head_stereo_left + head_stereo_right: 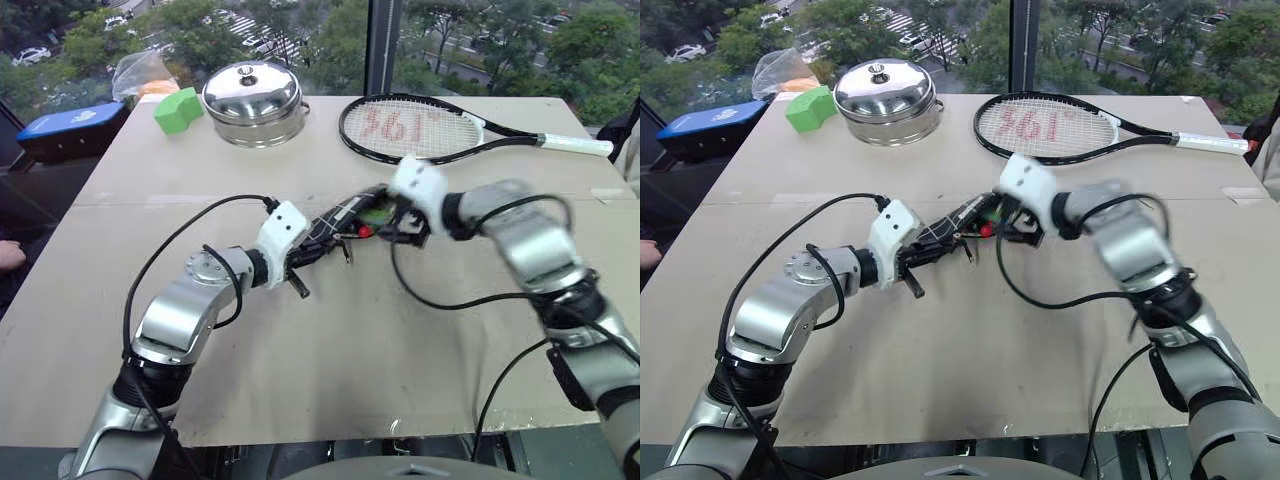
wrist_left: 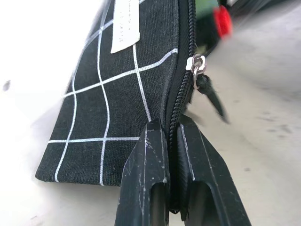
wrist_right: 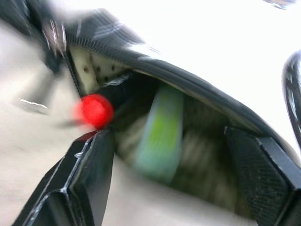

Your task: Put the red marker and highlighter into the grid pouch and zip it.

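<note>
Grid pouch (image 2: 117, 94) clamped in left claw (image 2: 171, 136), highlighter (image 3: 162, 132) inside, right claw (image 3: 178, 155) spread at mouth

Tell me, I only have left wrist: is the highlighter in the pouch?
Observer: Yes. The right wrist view shows the highlighter lying inside the open mouth of the pouch.
Operator: Marker? I only get a red blur at the edge.
Observer: That is the red end of the marker, sitting at the rim of the mouth. I can't tell how far in the barrel is.
Operator: Right pincer?
Observer: The right pincer is open at the mouth, one finger on each side, gripping nothing.
</note>
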Robot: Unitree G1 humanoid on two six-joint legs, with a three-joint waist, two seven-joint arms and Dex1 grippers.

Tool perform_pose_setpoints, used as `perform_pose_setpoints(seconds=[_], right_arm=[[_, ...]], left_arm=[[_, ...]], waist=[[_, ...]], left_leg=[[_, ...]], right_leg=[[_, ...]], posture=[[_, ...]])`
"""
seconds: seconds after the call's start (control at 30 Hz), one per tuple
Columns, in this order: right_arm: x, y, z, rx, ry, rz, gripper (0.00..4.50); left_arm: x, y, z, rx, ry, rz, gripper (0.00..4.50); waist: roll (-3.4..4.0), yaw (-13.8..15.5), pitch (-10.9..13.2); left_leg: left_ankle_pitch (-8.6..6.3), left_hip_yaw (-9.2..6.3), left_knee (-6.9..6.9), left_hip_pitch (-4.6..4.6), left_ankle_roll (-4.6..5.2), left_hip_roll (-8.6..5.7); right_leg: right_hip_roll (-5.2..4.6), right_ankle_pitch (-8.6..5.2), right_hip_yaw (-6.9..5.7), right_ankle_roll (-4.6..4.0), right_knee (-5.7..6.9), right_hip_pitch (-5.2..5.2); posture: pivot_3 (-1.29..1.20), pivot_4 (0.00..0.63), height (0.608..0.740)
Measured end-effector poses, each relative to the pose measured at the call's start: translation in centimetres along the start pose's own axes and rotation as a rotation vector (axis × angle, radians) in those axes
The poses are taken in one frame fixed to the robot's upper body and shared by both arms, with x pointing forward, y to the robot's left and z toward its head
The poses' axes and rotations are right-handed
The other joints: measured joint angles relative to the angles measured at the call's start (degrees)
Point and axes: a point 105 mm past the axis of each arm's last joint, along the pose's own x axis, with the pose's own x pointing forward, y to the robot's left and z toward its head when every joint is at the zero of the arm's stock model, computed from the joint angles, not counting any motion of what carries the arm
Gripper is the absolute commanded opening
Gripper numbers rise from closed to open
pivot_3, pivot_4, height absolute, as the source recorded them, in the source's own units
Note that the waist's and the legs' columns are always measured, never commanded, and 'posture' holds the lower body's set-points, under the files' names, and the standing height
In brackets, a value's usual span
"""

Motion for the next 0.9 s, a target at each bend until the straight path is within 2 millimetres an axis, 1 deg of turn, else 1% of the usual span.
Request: perform_pose_setpoints(seconds=[0.03,0.07,0.13,0.17,0.23,0.4,0.53,0.6,0.63,0.67,0.77,0.9], right_arm=[[-0.8,0.8,0.1,0.059,-0.026,0.035,3.85],[-1.2,1.6,-0.3,0.110,-0.029,0.066,3.85],[-1.0,3.2,-2.0,0.217,-0.003,0.107,3.85],[-0.5,4.0,-3.2,0.273,0.019,0.113,3.85],[0.6,5.1,-4.9,0.351,0.062,0.110,3.85],[3.2,6.6,-5.4,0.468,0.021,0.071,3.85],[5.3,6.4,-5.0,0.536,-0.030,0.046,3.85],[6.0,6.1,-4.4,0.552,-0.062,0.042,3.31],[6.2,5.9,-4.1,0.557,-0.076,0.036,3.23],[6.3,5.8,-4.0,0.557,-0.082,0.034,2.73],[6.9,5.2,-3.5,0.564,-0.109,0.014,2.73],[7.5,4.9,-3.5,0.577,-0.118,0.005,2.73]], left_arm=[[0.1,0.2,0.1,-0.004,0.000,0.002,0.00],[0.1,0.3,0.2,-0.006,-0.002,0.006,0.00],[0.2,0.5,0.4,-0.008,-0.007,0.004,0.00],[0.3,0.5,0.6,-0.009,-0.010,0.001,0.00],[0.4,0.5,0.9,-0.008,-0.021,-0.007,0.00],[0.4,0.2,0.9,-0.023,-0.014,-0.032,0.00],[0.2,0.2,0.9,-0.025,-0.005,-0.050,0.00],[0.2,0.2,0.9,-0.026,0.000,-0.051,0.00],[0.2,0.2,0.9,-0.028,0.002,-0.051,0.00],[0.2,0.2,0.9,-0.027,0.002,-0.051,0.00],[0.2,0.2,0.9,-0.031,0.005,-0.053,0.00],[0.1,0.1,0.9,-0.036,0.012,-0.056,0.00]], waist=[[-0.01,0.0,0.0],[-0.04,0.0,0.0],[-0.03,0.0,0.0],[-0.03,0.0,0.0],[0.02,-0.1,0.0],[-0.02,-0.2,0.0],[-0.01,-0.1,0.0],[-0.01,-0.1,0.0],[-0.01,-0.1,0.0],[-0.01,-0.1,0.0],[0.00,-0.2,0.0],[0.00,-0.5,0.0]], left_leg=[[-0.01,-0.05,-0.01,0.00,0.01,0.01],[-0.02,-0.07,-0.03,0.00,0.03,0.01],[-0.08,-0.07,-0.04,-0.03,0.13,0.00],[-0.07,-0.06,-0.04,-0.03,0.12,0.00],[-0.01,0.02,-0.04,-0.03,0.02,-0.03],[0.00,0.02,-0.04,0.00,0.00,-0.03],[0.00,0.06,-0.02,-0.01,0.00,-0.05],[0.00,0.06,-0.02,-0.01,0.00,-0.05],[0.00,0.06,-0.02,-0.01,0.00,-0.05],[0.00,0.06,-0.02,-0.01,0.00,-0.05],[0.01,0.05,-0.04,0.00,-0.01,-0.04],[0.01,0.05,-0.05,0.00,-0.02,-0.04]], right_leg=[[0.00,0.00,-0.01,0.00,0.00,0.00],[0.00,-0.01,0.01,-0.01,0.00,0.00],[-0.01,-0.01,0.10,-0.01,0.00,-0.01],[-0.01,-0.01,0.17,-0.01,0.02,-0.02],[0.00,0.00,0.24,-0.01,0.03,-0.06],[0.06,-0.01,0.21,0.00,0.04,-0.06],[0.06,-0.01,0.13,0.00,0.03,-0.06],[0.06,-0.01,0.12,0.00,0.02,-0.06],[0.06,-0.01,0.12,0.00,0.02,-0.06],[0.06,-0.01,0.12,0.00,0.02,-0.06],[0.07,-0.01,0.11,0.00,0.02,-0.06],[0.07,-0.01,0.12,0.00,0.02,-0.06]], posture=[[0.00,0.150,0.740],[0.00,0.150,0.740],[0.00,0.150,0.740],[0.00,0.150,0.740],[0.00,0.150,0.740],[0.00,0.150,0.740],[0.00,0.150,0.740],[0.00,0.150,0.740],[0.00,0.150,0.740],[0.00,0.150,0.740],[0.00,0.150,0.740],[0.00,0.150,0.740]])
